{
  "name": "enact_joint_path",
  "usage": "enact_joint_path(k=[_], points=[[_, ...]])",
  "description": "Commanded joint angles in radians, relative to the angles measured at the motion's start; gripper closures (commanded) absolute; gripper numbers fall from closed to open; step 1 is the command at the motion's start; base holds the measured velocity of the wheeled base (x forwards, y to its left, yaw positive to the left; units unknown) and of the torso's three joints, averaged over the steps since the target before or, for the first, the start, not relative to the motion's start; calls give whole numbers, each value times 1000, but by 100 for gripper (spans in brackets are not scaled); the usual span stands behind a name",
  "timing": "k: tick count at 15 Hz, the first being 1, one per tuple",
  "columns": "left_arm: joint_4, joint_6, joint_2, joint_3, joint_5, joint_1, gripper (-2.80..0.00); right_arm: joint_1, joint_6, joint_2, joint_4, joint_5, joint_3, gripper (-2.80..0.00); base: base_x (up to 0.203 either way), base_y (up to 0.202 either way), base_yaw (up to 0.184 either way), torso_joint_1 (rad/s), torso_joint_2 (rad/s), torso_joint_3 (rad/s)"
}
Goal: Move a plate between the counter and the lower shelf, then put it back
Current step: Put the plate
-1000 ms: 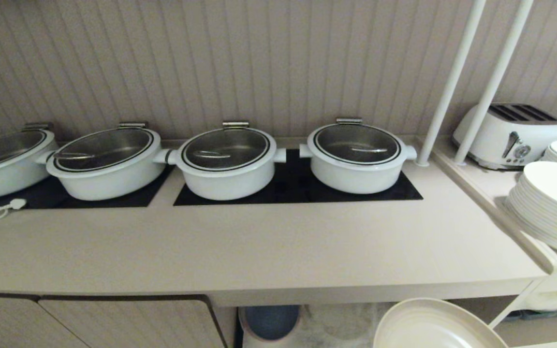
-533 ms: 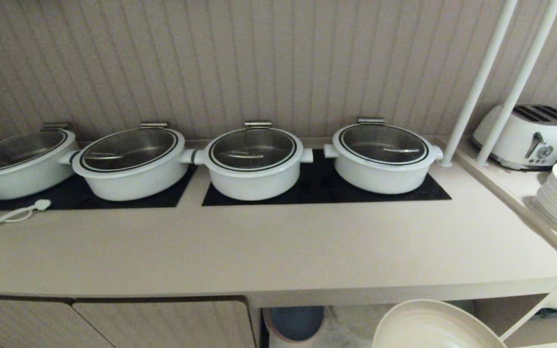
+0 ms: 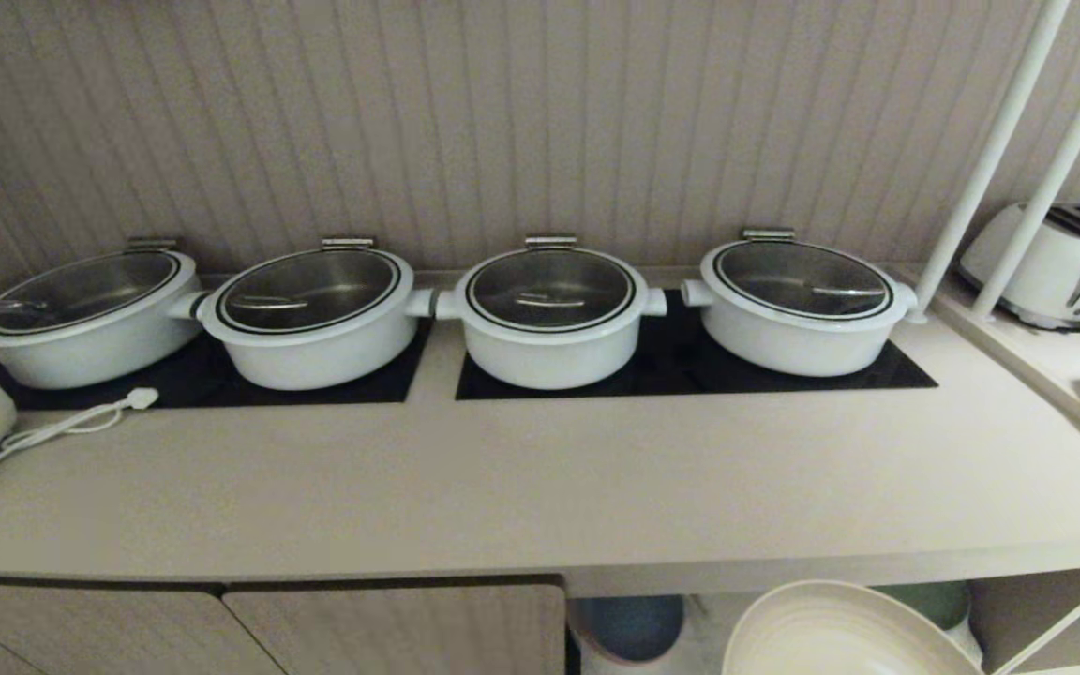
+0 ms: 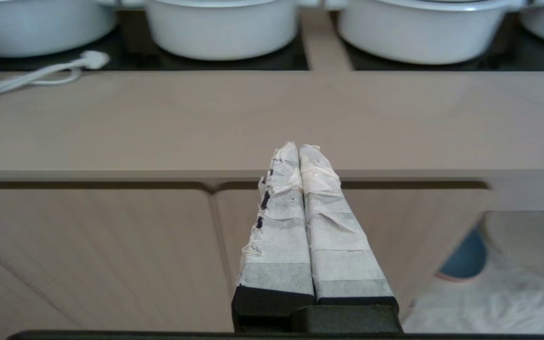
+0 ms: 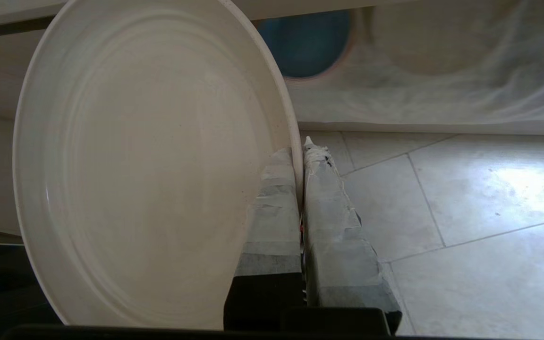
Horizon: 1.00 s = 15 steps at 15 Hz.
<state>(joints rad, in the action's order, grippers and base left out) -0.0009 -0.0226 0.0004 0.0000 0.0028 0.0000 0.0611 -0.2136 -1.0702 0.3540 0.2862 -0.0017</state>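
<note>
Right end effector (image 5: pixel 300 156) pinching the plate (image 5: pixel 149 165) rim, plate below the counter (image 3: pixel 540 478) edge

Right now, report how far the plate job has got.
Done: the plate is off any surface, its rim clamped in the right pincer. In hand: carrying it below the counter edge. Left: setting it down. Left pincer idle, shut.

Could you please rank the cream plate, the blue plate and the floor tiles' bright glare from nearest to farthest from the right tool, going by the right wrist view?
1. The cream plate: its rim is clamped in the right tool.
2. The glare: on the floor tiles, off to the tool's side.
3. The blue plate: farthest, back on the cloth of the lower shelf.
</note>
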Motion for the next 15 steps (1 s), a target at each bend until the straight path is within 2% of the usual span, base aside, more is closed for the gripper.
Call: enact_joint_path(k=[1,12,15], points=[[-1,1,0,0,0,0,0,0,-1,-1,2,2,0,0,0,195,0,2,-2,11],[0,1,0,0,0,0,0,0,-1,-4,3,2,0,0,0,196,-1,2,3,2],[1,3,0,0,0,0,0,0,-1,-4,3,2,0,0,0,87,0,0,0,2]])
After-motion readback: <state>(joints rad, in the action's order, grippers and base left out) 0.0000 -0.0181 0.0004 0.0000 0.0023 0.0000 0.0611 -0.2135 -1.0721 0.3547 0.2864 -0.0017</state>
